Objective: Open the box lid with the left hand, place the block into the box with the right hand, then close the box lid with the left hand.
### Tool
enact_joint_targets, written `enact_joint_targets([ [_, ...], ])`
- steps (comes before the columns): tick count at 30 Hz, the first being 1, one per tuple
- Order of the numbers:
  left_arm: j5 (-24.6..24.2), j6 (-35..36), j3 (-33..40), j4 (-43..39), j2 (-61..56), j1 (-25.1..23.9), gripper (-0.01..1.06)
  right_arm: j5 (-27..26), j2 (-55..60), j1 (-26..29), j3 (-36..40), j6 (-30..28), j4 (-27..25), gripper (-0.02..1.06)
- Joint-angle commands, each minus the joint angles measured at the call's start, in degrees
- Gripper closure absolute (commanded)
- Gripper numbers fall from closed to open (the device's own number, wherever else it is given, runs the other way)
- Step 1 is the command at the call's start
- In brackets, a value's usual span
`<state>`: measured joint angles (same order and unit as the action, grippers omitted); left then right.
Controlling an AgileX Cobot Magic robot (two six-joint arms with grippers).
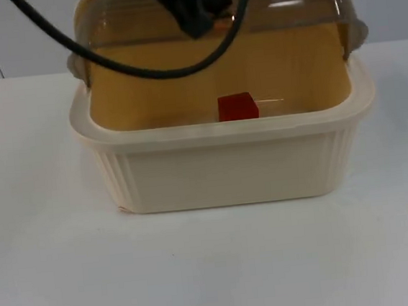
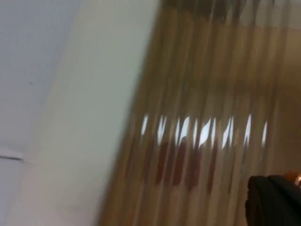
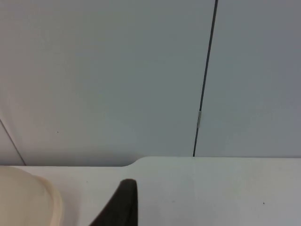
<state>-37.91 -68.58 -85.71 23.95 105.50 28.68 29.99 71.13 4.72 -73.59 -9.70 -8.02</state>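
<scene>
A cream ribbed box stands mid-table with its mouth uncovered. A red block lies on its floor near the front wall. The translucent brown lid is swung up over the box's back edge. My left gripper is at the middle of the lid's front edge, touching or very close to it. In the left wrist view the ribbed lid and cream rim pass close by the left gripper, blurred. My right gripper waits off beside the box's corner, facing the wall.
The grey partition wall closes the table's far edge, with a dark seam in it. White table stretches in front of the box and to both sides.
</scene>
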Motion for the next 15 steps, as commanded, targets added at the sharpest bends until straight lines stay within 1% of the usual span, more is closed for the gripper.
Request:
enact_joint_targets([
  [1,-0.6,0.4,2.6,-2.3,0.1,0.9,1.05,-0.3,-0.8,-0.1,0.1,-0.4,-0.2,-0.01],
  [4,1.5,0.4,6.8,-3.7,-0.8,2.3,1.05,-0.3,-0.8,-0.1,0.1,-0.4,-0.2,-0.01],
  [5,1.5,0.4,6.8,-3.7,-0.8,2.3,1.05,-0.3,-0.8,-0.1,0.1,-0.4,-0.2,-0.01],
  [8,4.9,0.4,11.1,-5.4,-1.0,4.1,1.05,-0.3,-0.8,-0.1,0.1,-0.4,-0.2,-0.01],
  [10,6.3,0.6,13.2,-6.8,-1.0,5.3,1.05,-0.3,-0.8,-0.1,0.1,-0.4,-0.2,-0.01],
  [13,7.2,0.6,14.7,-6.9,-1.2,6.2,1.05,-0.3,-0.8,-0.1,0.1,-0.4,-0.2,-0.01],
  [15,6.2,1.6,14.7,-6.9,-1.9,6.9,1.05,-0.3,-0.8,-0.1,0.1,-0.4,-0.2,-0.01],
])
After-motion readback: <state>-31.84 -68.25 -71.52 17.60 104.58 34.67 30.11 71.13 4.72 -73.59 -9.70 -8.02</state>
